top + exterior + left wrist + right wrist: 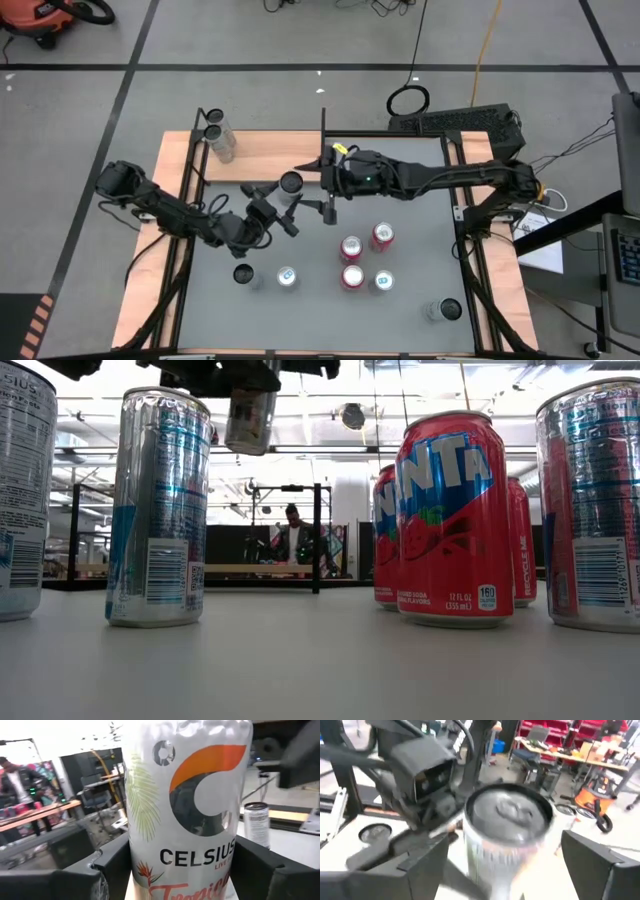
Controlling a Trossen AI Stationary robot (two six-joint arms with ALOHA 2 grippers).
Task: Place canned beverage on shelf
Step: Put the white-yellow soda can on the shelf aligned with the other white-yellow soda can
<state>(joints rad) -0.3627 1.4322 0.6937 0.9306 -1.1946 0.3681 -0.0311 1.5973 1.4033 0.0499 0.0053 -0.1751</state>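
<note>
A white and orange Celsius can (185,795) hangs upright above the table's middle, its top (291,183) toward the overhead camera. My left gripper (283,202) comes from the table's left and is shut on it. My right gripper (507,865) reaches in level from the right and stands open, one finger on each side of the can's upper part (507,812) without touching. The shelf (270,152), a light wood board with black posts, lies along the table's far side. My left gripper pinches the can's side wall (150,865) between its two fingers (112,865), at about mid-height by the lettering. The fingers come in level from the table's left and near side. The can stands upright in the hold, its bottom (248,448) lifted well clear of the table.
Two silver cans (218,135) stand on the shelf's far left corner. Three red cans (351,248) and several silver ones (287,277) stand on the grey tabletop nearer the front, one (447,310) at the near right. A person stands in the room beyond the table.
</note>
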